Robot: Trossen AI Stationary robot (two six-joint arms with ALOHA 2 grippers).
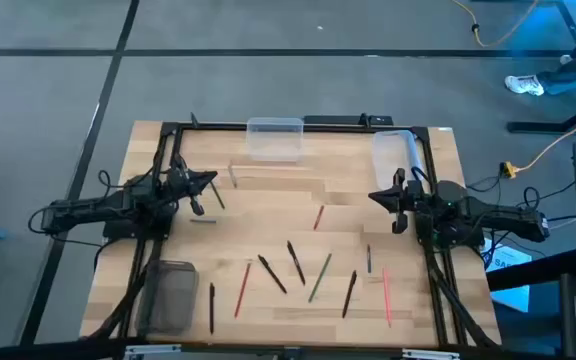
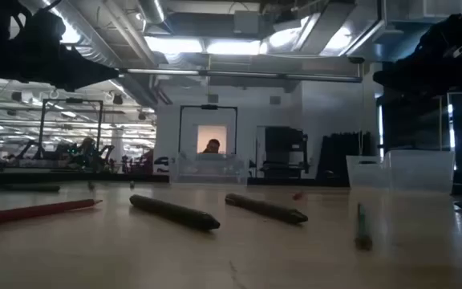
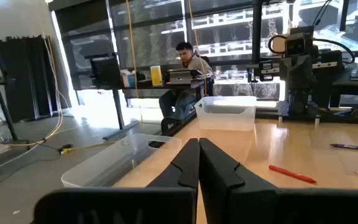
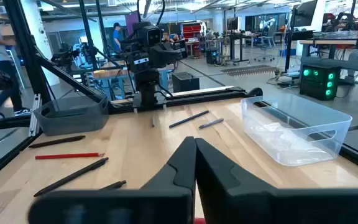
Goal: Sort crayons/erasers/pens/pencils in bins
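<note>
Several pens, pencils and crayons lie scattered on the wooden table, among them a red pencil (image 1: 318, 217), two black pens (image 1: 296, 262) (image 1: 272, 274) and a green pencil (image 1: 319, 277). One clear bin (image 1: 274, 138) stands at the far middle and another clear bin (image 1: 396, 155) at the far right. A dark grey bin (image 1: 171, 295) stands near left. My left gripper (image 1: 208, 180) (image 3: 199, 155) is shut and empty at the table's left. My right gripper (image 1: 376, 195) (image 4: 195, 155) is shut and empty at the right. The two grippers point toward each other.
More sticks lie toward the near edge: a red one (image 1: 242, 289), black ones (image 1: 211, 306) (image 1: 349, 293) and a pink one (image 1: 386, 295). Short items (image 1: 203, 220) (image 1: 216, 196) lie by my left gripper. A black frame (image 1: 168, 130) runs round the table. A person sits in the room beyond (image 3: 188, 59).
</note>
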